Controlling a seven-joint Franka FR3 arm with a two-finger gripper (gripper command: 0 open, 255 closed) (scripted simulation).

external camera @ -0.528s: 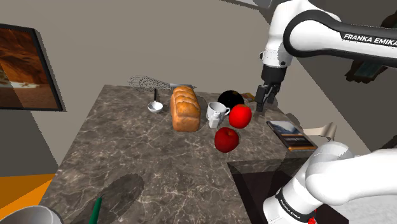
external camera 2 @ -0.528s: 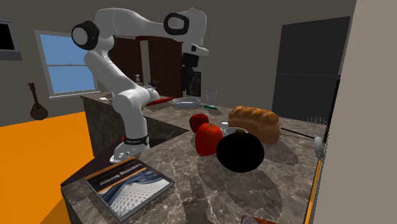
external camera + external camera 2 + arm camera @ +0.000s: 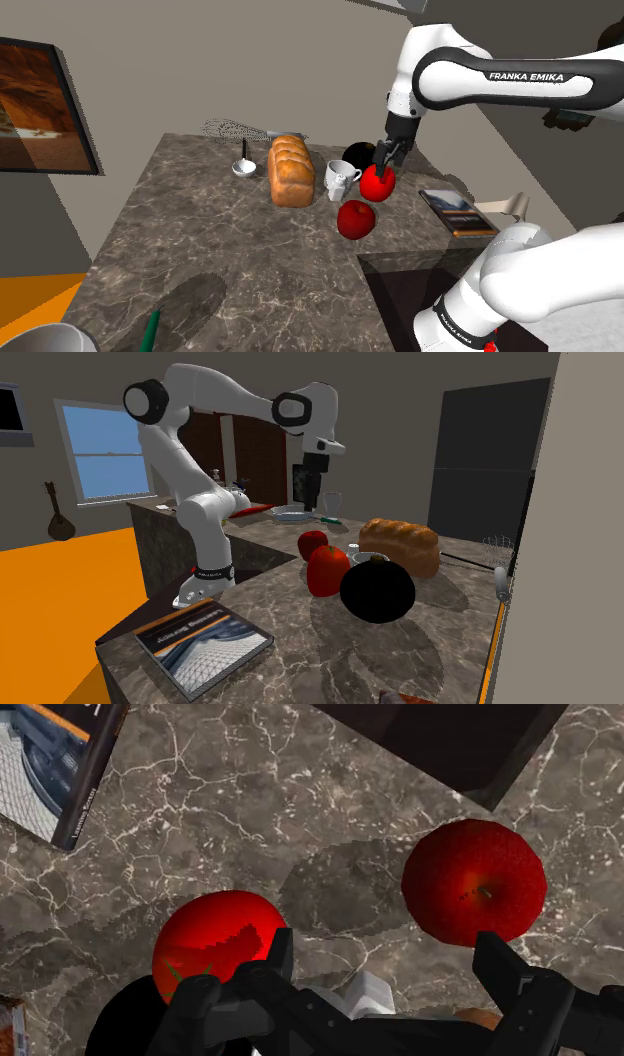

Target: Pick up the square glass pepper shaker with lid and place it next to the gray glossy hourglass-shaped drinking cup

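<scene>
The pepper shaker (image 3: 340, 178) is a small pale piece standing between the bread loaf (image 3: 291, 170) and two red fruits; it also appears as the shaker (image 3: 353, 549) and, close under the hand, the shaker (image 3: 368, 994). My gripper (image 3: 385, 158) hangs open just above the nearer-to-wall red fruit (image 3: 377, 183), to the shaker's right in the shoulder view. In the wrist view the gripper (image 3: 390, 959) is empty, its fingers wide apart. The grey cup (image 3: 40, 338) stands at the far corner, seen as a clear cup (image 3: 330, 502) beyond the arm.
A black ball (image 3: 360, 156) sits behind the fruits, a second red apple (image 3: 356, 219) in front. A book (image 3: 457, 211) lies by the counter's right edge. A whisk (image 3: 232, 130), a ladle (image 3: 243, 165), a green pen (image 3: 150, 328) and a plate (image 3: 291, 512) also lie on the marble top (image 3: 200, 230).
The arm swung toward the shoulder view's left, carrying the open gripper from beside the black ball to above the red fruit. Nothing on the counter moved.
</scene>
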